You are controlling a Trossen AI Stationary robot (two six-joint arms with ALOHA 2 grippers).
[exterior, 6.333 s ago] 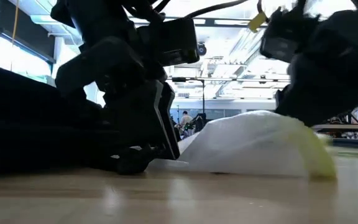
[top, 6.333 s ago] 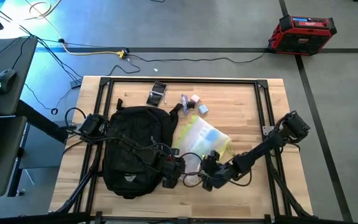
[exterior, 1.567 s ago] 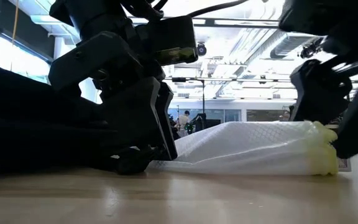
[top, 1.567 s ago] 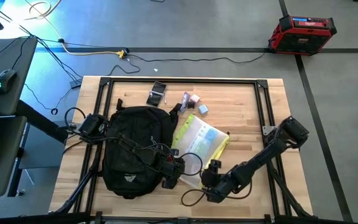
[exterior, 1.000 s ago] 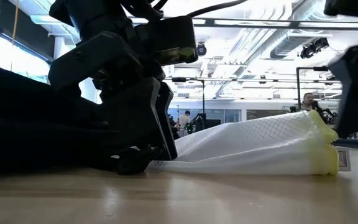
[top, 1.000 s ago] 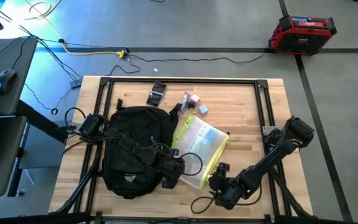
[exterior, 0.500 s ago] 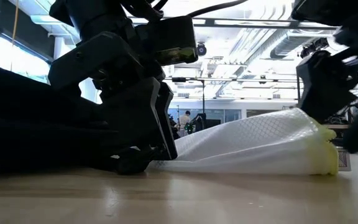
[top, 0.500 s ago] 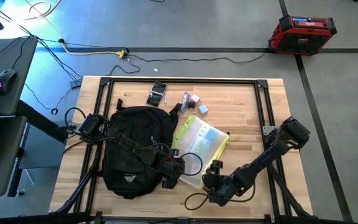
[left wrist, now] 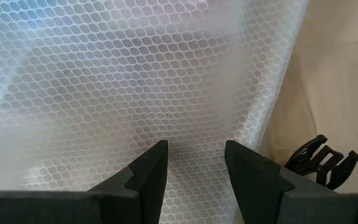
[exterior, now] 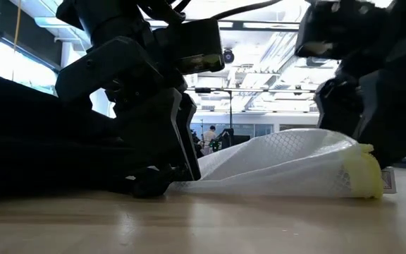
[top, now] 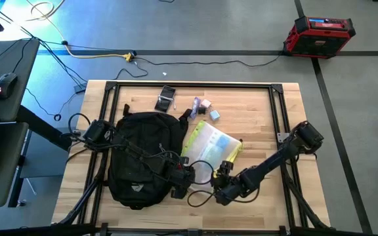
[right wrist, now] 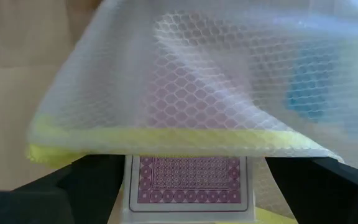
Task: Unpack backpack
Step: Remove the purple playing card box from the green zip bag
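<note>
A: Beside the backpack (top: 140,157), on its right, what has come out so far?

B: A see-through mesh pouch (top: 210,149) with yellow trim lies flat on the tabletop (top: 261,115), touching the backpack's right edge. Beyond the backpack's top right corner sit a few small things: a dark flat item (top: 165,99) and some little pale blocks (top: 205,108). I judge those as already unpacked.

A: And the backpack itself?

B: It lies on the left half of the tabletop, still bulky. Whether anything remains inside, I cannot tell.

A: What are the arms doing?

B: The left end effector (top: 181,181) sits at the backpack's lower right corner, its fingers (left wrist: 148,177) apart with a narrow gap, resting on the pouch mesh without pinching it. The right end effector (top: 223,182) is at the pouch's near yellow corner, fingers spread wide on either side of a playing-card box (right wrist: 189,183) that lies under the pouch's yellow edge, not yet closed on anything.

A: So how far along?

B: Partway, by my reading. Several things are out; the pouch is being settled or the card box picked up, and the backpack may need another check.
</note>
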